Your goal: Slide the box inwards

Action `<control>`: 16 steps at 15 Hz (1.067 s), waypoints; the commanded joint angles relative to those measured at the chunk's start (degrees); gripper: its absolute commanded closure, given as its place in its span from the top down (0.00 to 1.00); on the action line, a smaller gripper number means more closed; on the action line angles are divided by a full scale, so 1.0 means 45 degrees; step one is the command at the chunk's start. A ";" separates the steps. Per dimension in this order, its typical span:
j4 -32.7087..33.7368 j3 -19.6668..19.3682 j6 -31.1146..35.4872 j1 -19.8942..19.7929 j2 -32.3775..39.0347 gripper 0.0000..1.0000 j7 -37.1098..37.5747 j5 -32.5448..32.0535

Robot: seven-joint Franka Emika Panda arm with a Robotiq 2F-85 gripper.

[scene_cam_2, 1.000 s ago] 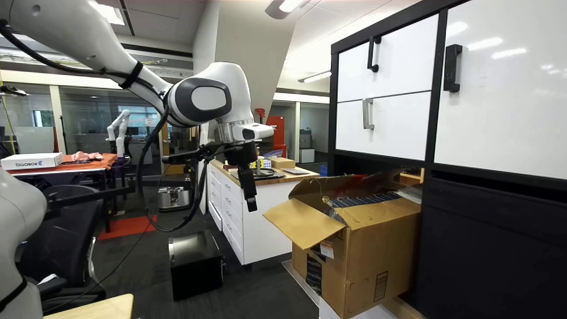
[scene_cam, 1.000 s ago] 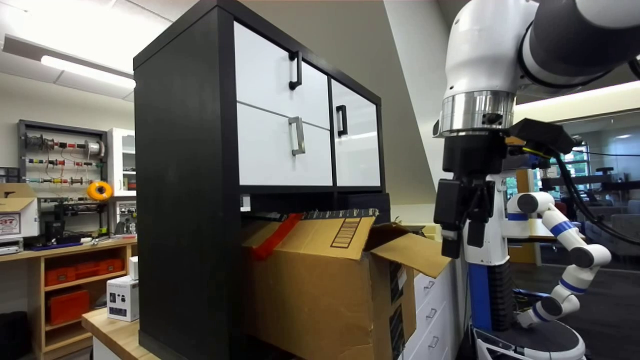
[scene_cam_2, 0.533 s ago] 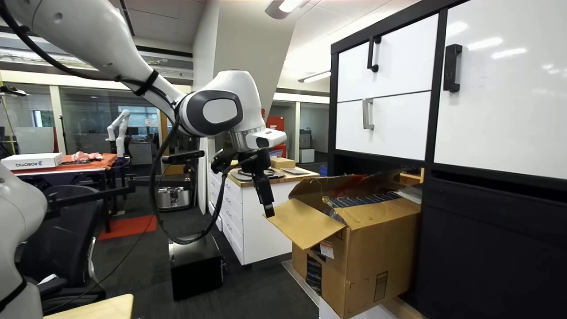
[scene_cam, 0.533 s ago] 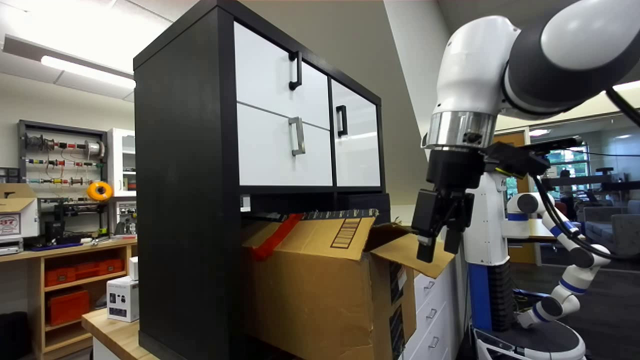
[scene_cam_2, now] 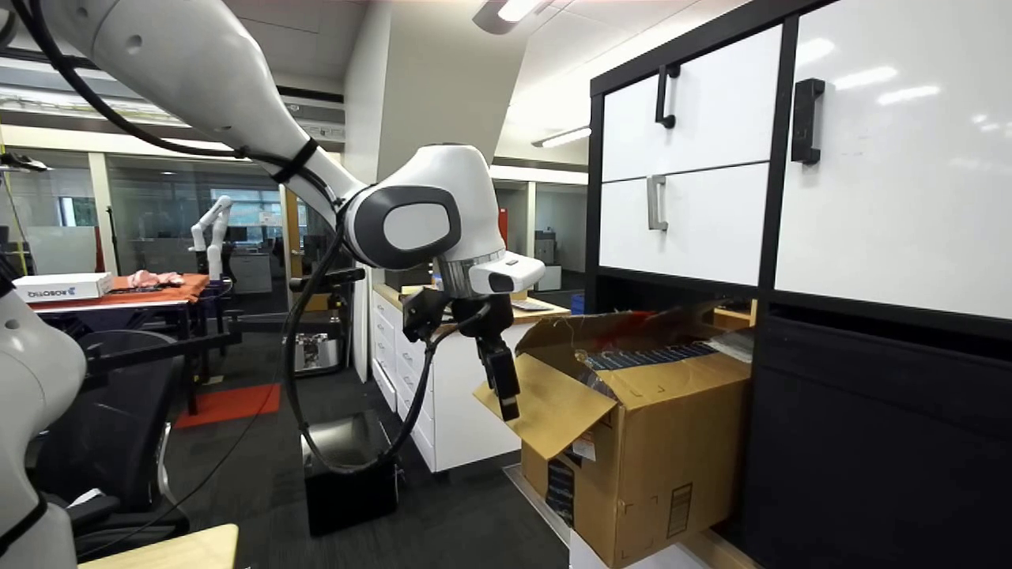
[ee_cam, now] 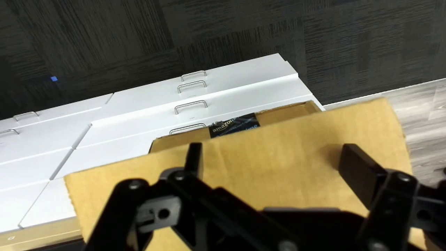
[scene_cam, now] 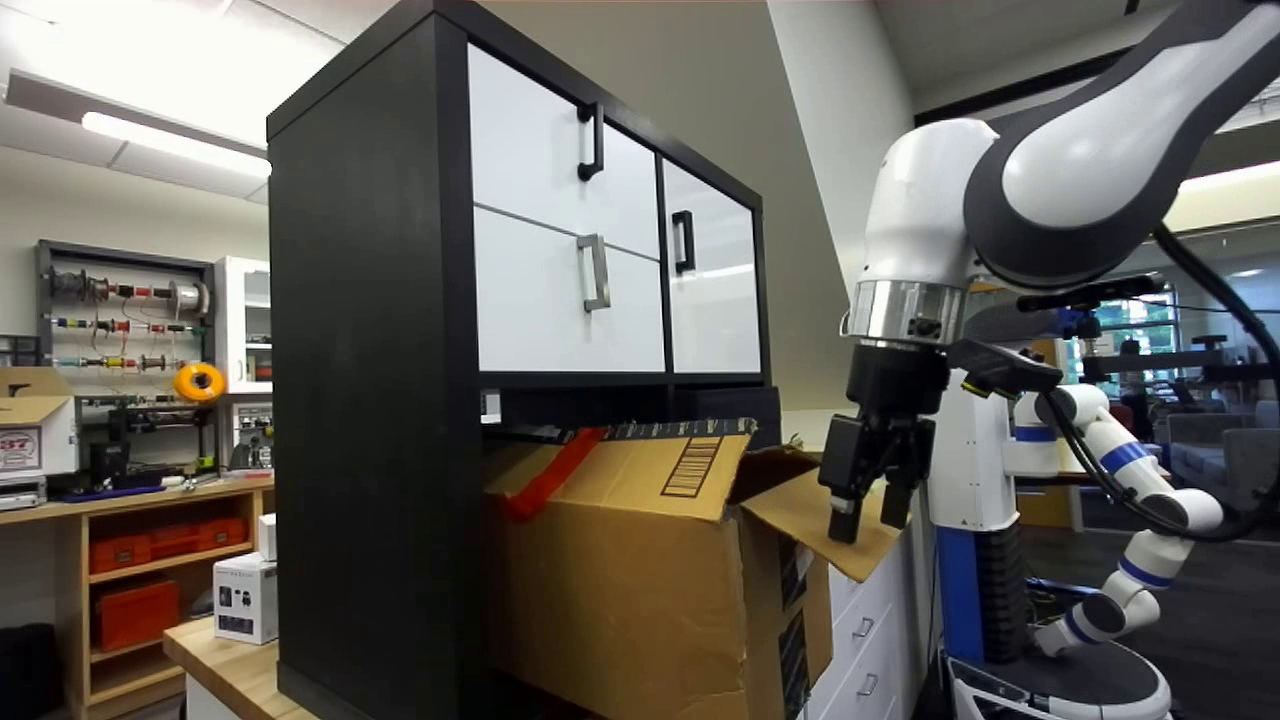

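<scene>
Holding nothing, w/ jaws wide apart — poised over the loose flap (scene_cam_2: 557, 403), maybe touching, can't tell for sure. Further out, find the box (scene_cam_2: 680, 450) sitting partly in the lower bay of the black cabinet (scene_cam: 360, 350), jutting out in front. Prob. lining up for contact, not yet sliding anything in. Next: press the flap down, fold it against the taped face (scene_cam_2: 569, 494), push straight in — steadily, w/o buckling cardboard.

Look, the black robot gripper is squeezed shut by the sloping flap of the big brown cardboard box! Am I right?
Not quite: the wrist view shows the black robot gripper open, not shut, its jaws wide apart. It is by the sloping flap of the big brown cardboard box.
</scene>
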 commanded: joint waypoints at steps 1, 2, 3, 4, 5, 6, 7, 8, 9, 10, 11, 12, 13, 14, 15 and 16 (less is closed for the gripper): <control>-0.0005 -0.0370 0.0955 0.0106 0.0486 1.00 -0.0954 0.0451; -0.0057 -0.0458 0.1370 0.0164 0.0592 1.00 -0.1288 0.0593; -0.0075 -0.0505 0.1706 0.0185 0.0698 1.00 -0.1518 0.0684; -0.0128 -0.0590 0.2155 0.0240 0.0863 1.00 -0.1948 0.0839; -0.0144 -0.0675 0.2458 0.0294 0.0996 1.00 -0.2324 0.1025; -0.0162 -0.0777 0.2767 0.0355 0.1174 1.00 -0.2814 0.1272; -0.0172 -0.0859 0.2979 0.0415 0.1314 1.00 -0.3224 0.1544; -0.0183 -0.0995 0.3233 0.0508 0.1514 1.00 -0.3799 0.1980; -0.0172 -0.1096 0.3382 0.0605 0.1676 1.00 -0.4309 0.2444; -0.0152 -0.1207 0.3585 0.0712 0.1879 1.00 -0.4863 0.2990; -0.0125 -0.1270 0.3700 0.0783 0.2037 1.00 -0.5369 0.3478; -0.0073 -0.1326 0.3891 0.0873 0.2236 0.93 -0.5885 0.4001; -0.0014 -0.1354 0.3973 0.0931 0.2396 0.80 -0.6407 0.4523; 0.0120 -0.1328 0.4030 0.0944 0.2605 0.67 -0.7080 0.5210; 0.0202 -0.1296 0.4078 0.0948 0.2749 0.60 -0.7638 0.5754; 0.0352 -0.1266 0.4173 0.0954 0.2902 0.53 -0.8278 0.6385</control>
